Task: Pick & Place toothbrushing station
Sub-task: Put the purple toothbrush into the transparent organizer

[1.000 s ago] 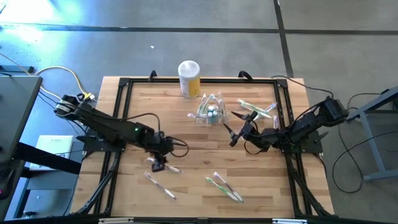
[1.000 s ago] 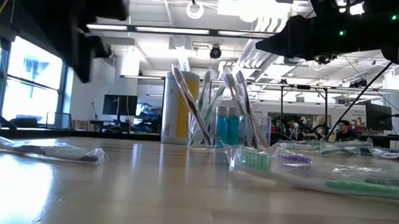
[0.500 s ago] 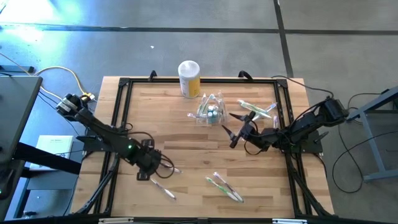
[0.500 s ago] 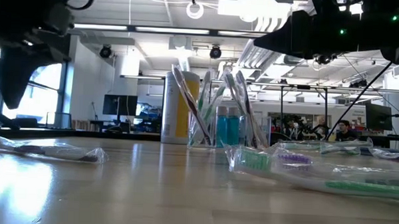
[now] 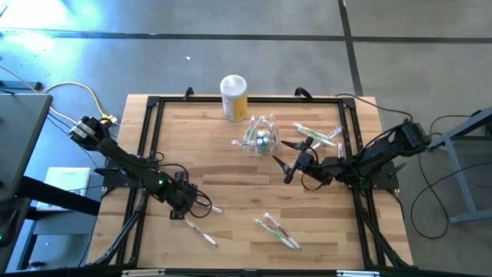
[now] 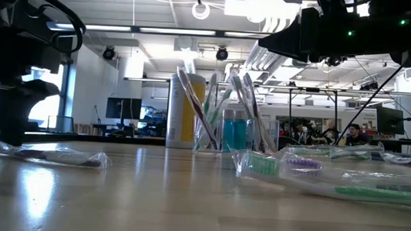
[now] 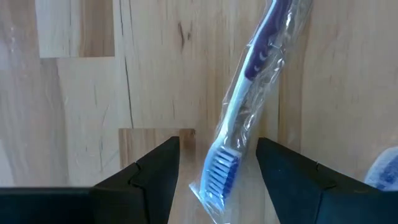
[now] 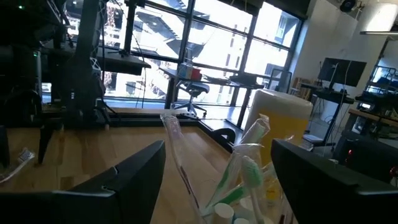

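The toothbrushing station [image 5: 260,137], a small clear holder with several toothbrushes standing in it, stands on the table at the far middle. It also shows in the low view [image 6: 222,133] and in the right wrist view [image 8: 239,180]. My right gripper [image 5: 285,166] is open and empty, just right of and nearer than the station, pointing at it. My left gripper [image 5: 178,213] is open, low over the table's near left. A wrapped purple toothbrush [image 7: 249,106] lies flat on the table with its head end between the left gripper's fingers, untouched as far as I can see.
A yellow canister with a white lid [image 5: 234,96] stands at the far edge behind the station. Wrapped toothbrushes lie near the middle front [image 5: 278,231], at the far right [image 5: 317,135] and at the near left [image 5: 201,233]. A black frame [image 5: 150,131] borders the table.
My left gripper has gone toward the table's near left and down, ending low over the wrapped purple toothbrush. My right gripper and the station have kept still.
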